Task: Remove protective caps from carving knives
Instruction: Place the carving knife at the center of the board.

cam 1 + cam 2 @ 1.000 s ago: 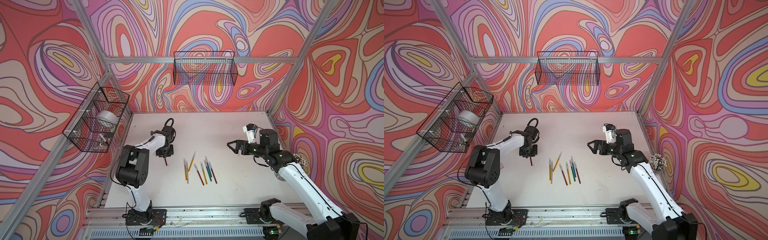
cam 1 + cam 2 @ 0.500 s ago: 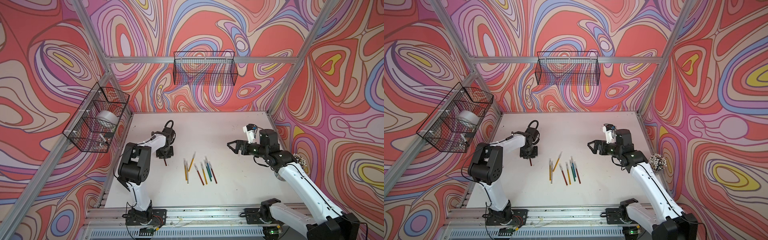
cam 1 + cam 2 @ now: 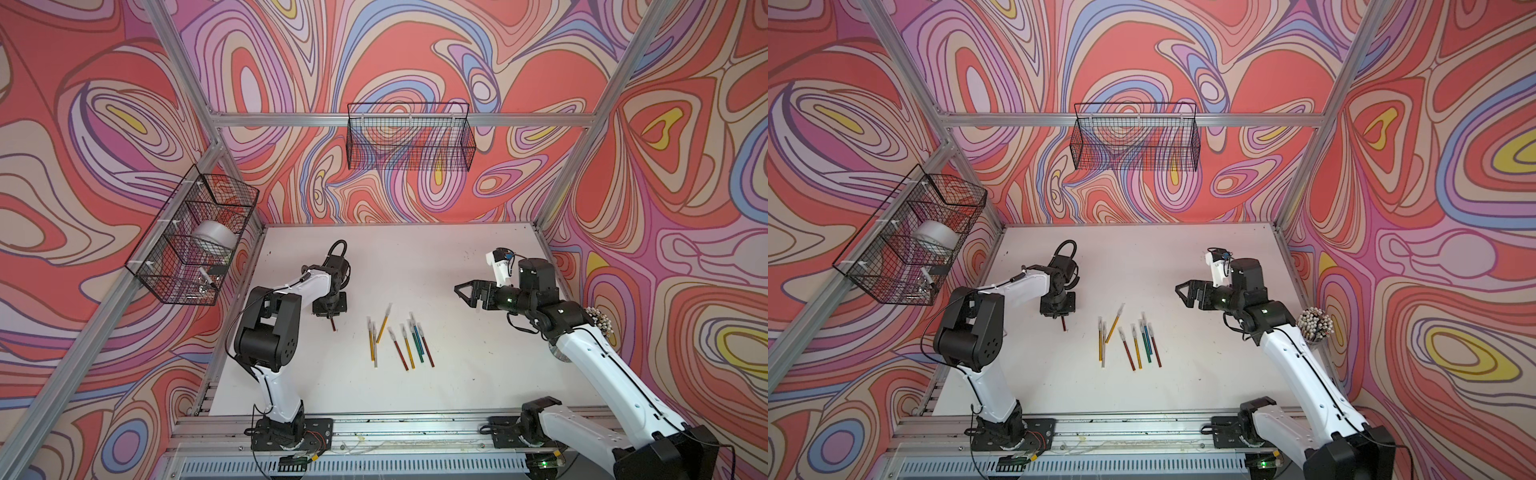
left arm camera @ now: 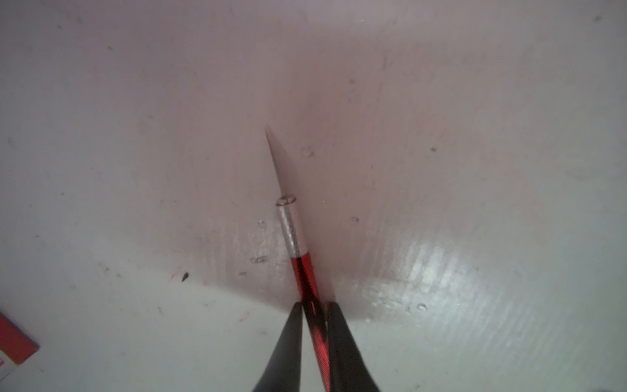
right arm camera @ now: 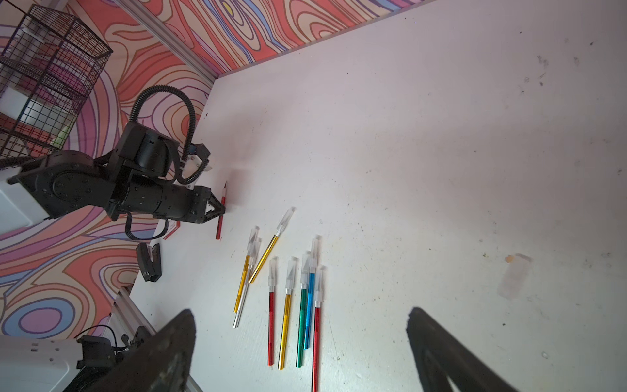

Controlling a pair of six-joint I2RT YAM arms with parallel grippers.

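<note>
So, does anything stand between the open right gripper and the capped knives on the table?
Nothing visible does. The right gripper hangs open above the table, with only bare surface and one flat loose cap toward the capped knives. The left gripper holds a red knife beyond them.

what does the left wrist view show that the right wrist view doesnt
Only left wrist: a close look at the red knife, its bare blade and silver collar, with the left fingers shut on its handle. Only right wrist: the row of capped knives, one loose cap lying apart from them, the left arm, and the wide-open right fingers. Both: the red knife and the white table.
</note>
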